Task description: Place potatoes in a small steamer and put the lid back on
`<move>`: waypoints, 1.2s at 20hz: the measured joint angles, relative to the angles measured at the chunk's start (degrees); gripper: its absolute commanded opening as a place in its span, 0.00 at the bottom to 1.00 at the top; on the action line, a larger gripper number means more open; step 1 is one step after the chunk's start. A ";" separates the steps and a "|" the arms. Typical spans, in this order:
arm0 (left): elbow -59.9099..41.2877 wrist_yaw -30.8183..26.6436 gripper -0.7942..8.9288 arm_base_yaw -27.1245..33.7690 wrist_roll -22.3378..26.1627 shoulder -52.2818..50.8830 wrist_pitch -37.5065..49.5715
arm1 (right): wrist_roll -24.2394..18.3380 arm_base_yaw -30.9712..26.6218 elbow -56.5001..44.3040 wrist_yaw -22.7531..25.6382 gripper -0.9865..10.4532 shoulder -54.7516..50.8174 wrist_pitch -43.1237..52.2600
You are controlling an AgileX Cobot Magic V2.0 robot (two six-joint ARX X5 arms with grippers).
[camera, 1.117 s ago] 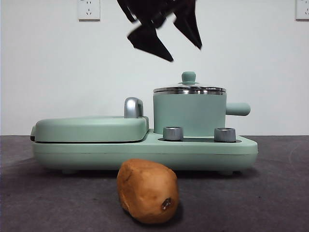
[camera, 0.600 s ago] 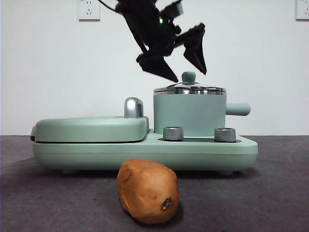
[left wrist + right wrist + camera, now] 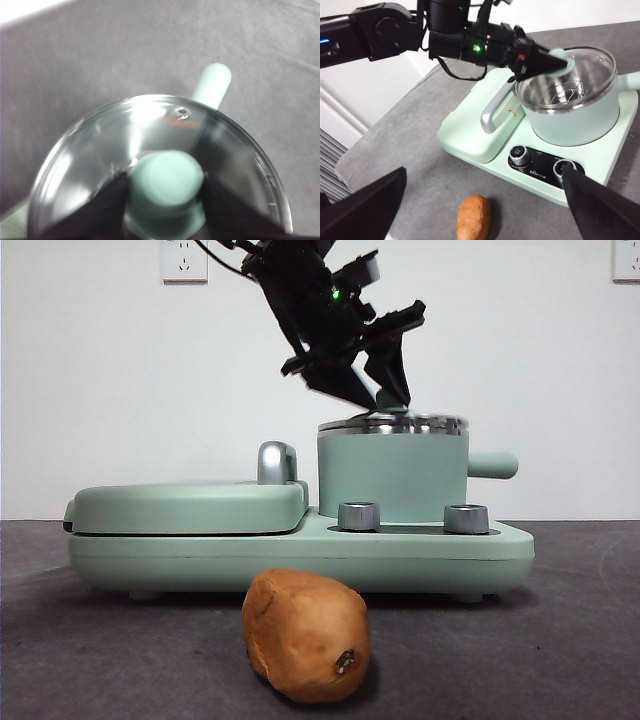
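The orange-brown potato [image 3: 307, 635] lies on the dark table in front of the appliance; it also shows in the right wrist view [image 3: 474, 217]. The mint-green steamer [image 3: 392, 480] stands on the right of the base with the glass lid [image 3: 392, 424] on it. My left gripper [image 3: 383, 395] has come down from above and is closing on the lid's mint-green knob [image 3: 167, 180], one jaw on each side. My right gripper [image 3: 484, 172] is open and empty, high above the table on the near side of the appliance; it does not show in the front view.
A flat mint-green lidded griddle [image 3: 190, 505] with a chrome handle [image 3: 275, 462] fills the left of the base [image 3: 300, 555]. Two steel dials [image 3: 358, 516] sit before the steamer. The steamer's stubby handle [image 3: 492, 465] points right.
My left gripper has come down from above the steamer onto the lid and its jaws are closing around the knob. The potato has not moved.
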 measured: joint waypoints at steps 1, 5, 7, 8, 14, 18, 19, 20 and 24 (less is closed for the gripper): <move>0.11 0.00 0.13 -0.09 0.09 0.00 -0.39 | 0.00 0.00 0.00 0.00 0.52 0.00 0.00; 0.11 -0.04 0.09 -0.17 0.52 0.00 -0.17 | 0.00 0.00 0.00 0.00 0.52 0.00 0.00; 0.11 -0.04 0.09 -0.17 0.55 0.00 -0.17 | 0.00 0.00 0.00 0.00 0.52 0.00 0.00; 0.15 -0.04 0.09 -0.17 0.52 -0.02 -0.22 | 0.00 0.00 0.00 0.00 0.52 0.00 0.00; 7.56 -0.15 0.09 -0.15 0.52 -0.02 -8.35 | 0.00 0.00 0.00 1.90 0.52 0.00 0.00; 17.84 -0.20 0.09 -0.11 1.01 -0.11 -19.74 | 0.68 0.22 0.00 4.42 0.52 0.31 -0.02; 19.41 -0.20 0.09 -0.02 1.62 -0.39 -22.34 | 1.16 0.72 0.00 4.48 0.52 0.74 -0.04; 19.67 -0.20 0.09 0.13 1.90 -1.01 -23.10 | 1.77 1.33 0.00 4.68 0.52 1.20 -0.07; 19.67 -0.20 0.09 2.29 2.99 -5.66 -25.44 | 4.48 6.86 0.44 9.25 0.52 4.55 -0.50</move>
